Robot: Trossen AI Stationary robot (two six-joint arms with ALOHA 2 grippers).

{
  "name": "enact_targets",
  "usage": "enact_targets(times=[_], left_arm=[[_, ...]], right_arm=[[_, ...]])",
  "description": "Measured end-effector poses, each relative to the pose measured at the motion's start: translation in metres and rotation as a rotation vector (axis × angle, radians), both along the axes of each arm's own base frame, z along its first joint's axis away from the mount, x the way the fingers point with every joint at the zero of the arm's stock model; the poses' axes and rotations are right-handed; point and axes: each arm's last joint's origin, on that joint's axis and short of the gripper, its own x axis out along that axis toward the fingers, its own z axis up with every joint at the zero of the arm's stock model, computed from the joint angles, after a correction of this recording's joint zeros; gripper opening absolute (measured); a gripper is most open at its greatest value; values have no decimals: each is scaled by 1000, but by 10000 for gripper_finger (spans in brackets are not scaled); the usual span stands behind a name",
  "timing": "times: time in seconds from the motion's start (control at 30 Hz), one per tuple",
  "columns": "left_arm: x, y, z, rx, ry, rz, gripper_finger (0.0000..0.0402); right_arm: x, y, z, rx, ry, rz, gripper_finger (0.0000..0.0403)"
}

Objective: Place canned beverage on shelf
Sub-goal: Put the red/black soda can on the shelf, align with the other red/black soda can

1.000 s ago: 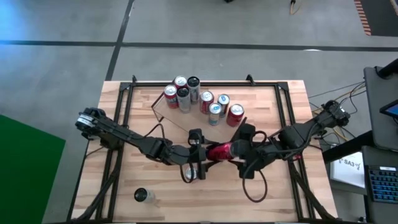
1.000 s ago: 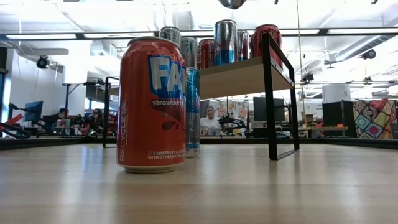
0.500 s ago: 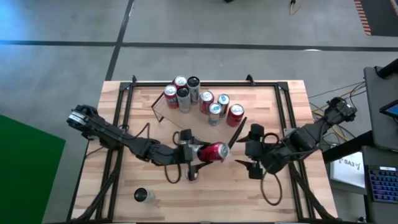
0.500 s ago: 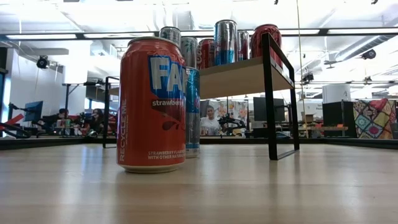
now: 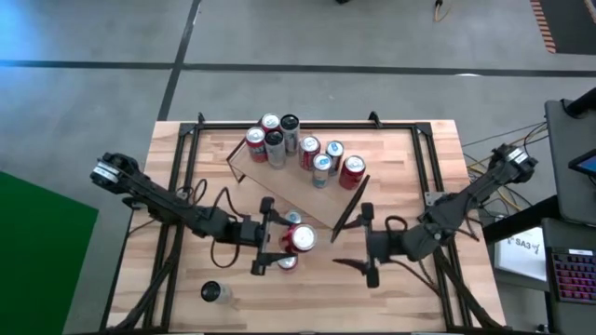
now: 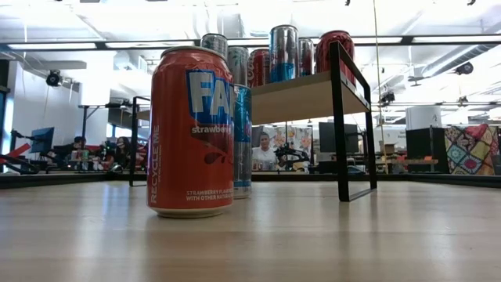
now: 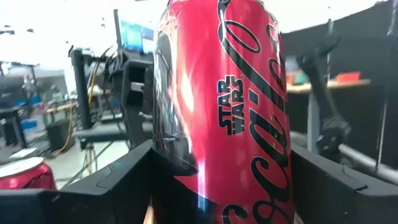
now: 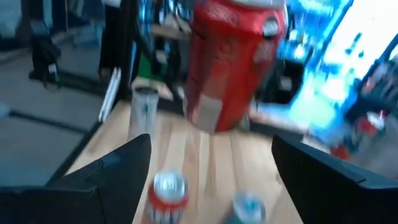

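The left gripper (image 5: 279, 244) holds a glossy red cola can (image 5: 301, 238) between its two dark fingers (image 7: 118, 180), well above the near middle of the butcher-block wooden tabletop (image 5: 410, 158). In the left wrist view the can (image 7: 230, 106) fills the space between those fingers, standing roughly upright with black lettering down its side. Two more cans sit below it on the table, one orange-red strawberry soda can (image 6: 192, 129) and one slim blue and silver can (image 6: 243, 141) behind it.

The right gripper (image 5: 365, 257) hovers just beside the held can, on its right, with its fingers spread wide and nothing between them; its own camera looks across at the red can (image 8: 235, 62).

The light-wood shelf with thin black metal end frames (image 5: 279, 181) stands slanted at the far middle of the table, already carrying a cluster of red, silver and dark cans (image 5: 298, 147). Another small black-topped can (image 5: 213, 292) stands alone near the front left corner.
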Motion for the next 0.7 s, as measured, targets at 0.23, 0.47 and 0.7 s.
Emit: enact_targets(times=[0.23, 0.47, 0.7], left_arm=[[-4, 1, -10, 7, 7, -3, 292], [-4, 2, -10, 14, 1, -1, 292], [-4, 1, -9, 28, -7, 5, 292]], right_arm=[[20, 4, -5, 58, -268, -22, 322], [42, 10, -14, 30, -262, -33, 322], [51, 15, -15, 72, -258, -35, 322]])
